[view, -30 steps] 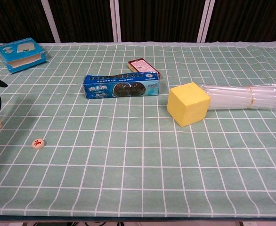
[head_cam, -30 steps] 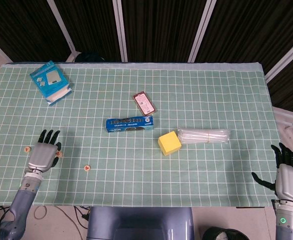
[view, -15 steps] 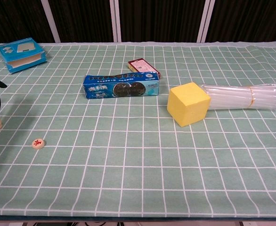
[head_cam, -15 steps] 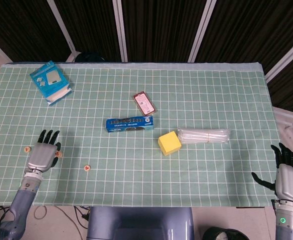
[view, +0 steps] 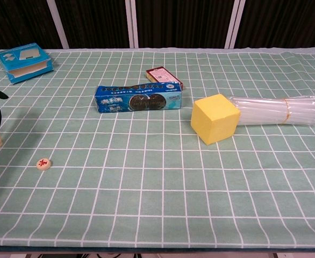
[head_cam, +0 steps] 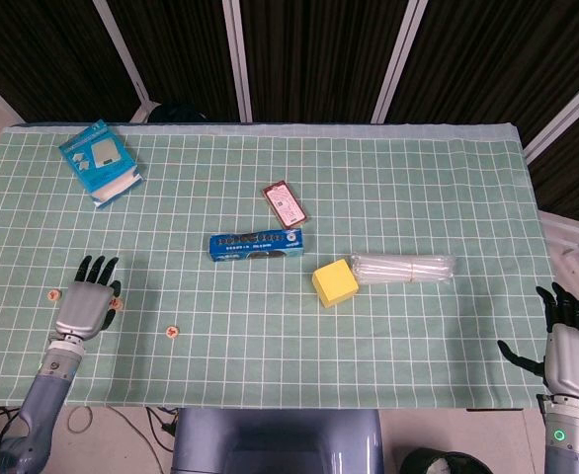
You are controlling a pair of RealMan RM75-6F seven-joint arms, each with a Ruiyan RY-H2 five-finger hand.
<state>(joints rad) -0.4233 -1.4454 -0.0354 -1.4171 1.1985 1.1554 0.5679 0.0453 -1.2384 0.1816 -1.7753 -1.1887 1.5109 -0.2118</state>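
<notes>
Table's right robot hand (head_cam: 569,348) shows only from overhead.

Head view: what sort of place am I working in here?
Probably a lab or test bench, not a home. A table under a green grid-patterned cloth stands before dark panelled screens, and unrelated items are laid out apart: a cookie pack, a yellow cube and a bundle of clear straws.

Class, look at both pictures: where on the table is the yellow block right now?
In both views the yellow block sits right of centre on the checked cloth, touching or nearly touching the left end of the clear packet of straws, and to the lower right of the blue biscuit pack.
</notes>
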